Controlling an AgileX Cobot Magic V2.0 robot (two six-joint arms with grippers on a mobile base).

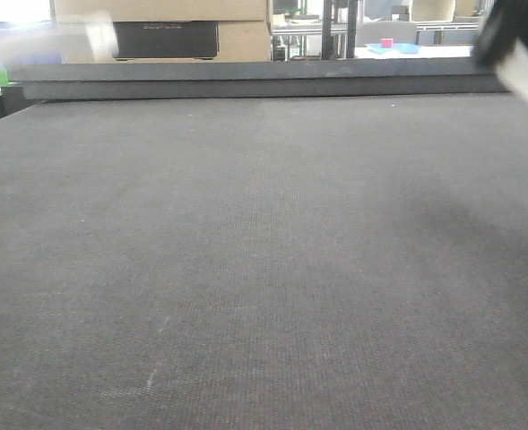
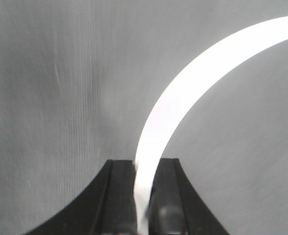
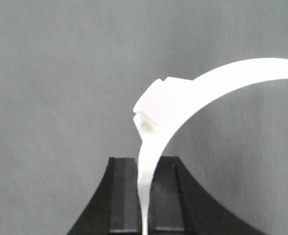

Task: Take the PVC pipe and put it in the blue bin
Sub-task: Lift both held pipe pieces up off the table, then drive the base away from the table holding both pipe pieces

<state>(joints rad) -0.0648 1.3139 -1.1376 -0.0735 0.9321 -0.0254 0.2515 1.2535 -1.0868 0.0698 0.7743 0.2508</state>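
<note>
On my feed I saw the dark grey table [image 1: 264, 269] up front, cardboard boxes [image 1: 246, 40] and a black case [image 1: 165, 39] behind its far edge, something green [image 1: 1, 78] off its left corner.

Left gripper [image 2: 144, 165], wrist view: two matte black fingers [image 2: 118, 193]. Each has a straight inner face and an outer edge that flares outward in a concave curve toward the base. A shallow lengthwise ridge line runs down each finger, and a small rounded, glossy bump [image 2: 168, 213] sits low on the one at the picture's right. Right gripper [image 3: 144, 161], wrist view: the same black, flared form, with a flat dark-grey pad strip [image 3: 124, 196] set lengthwise into each finger.
</note>
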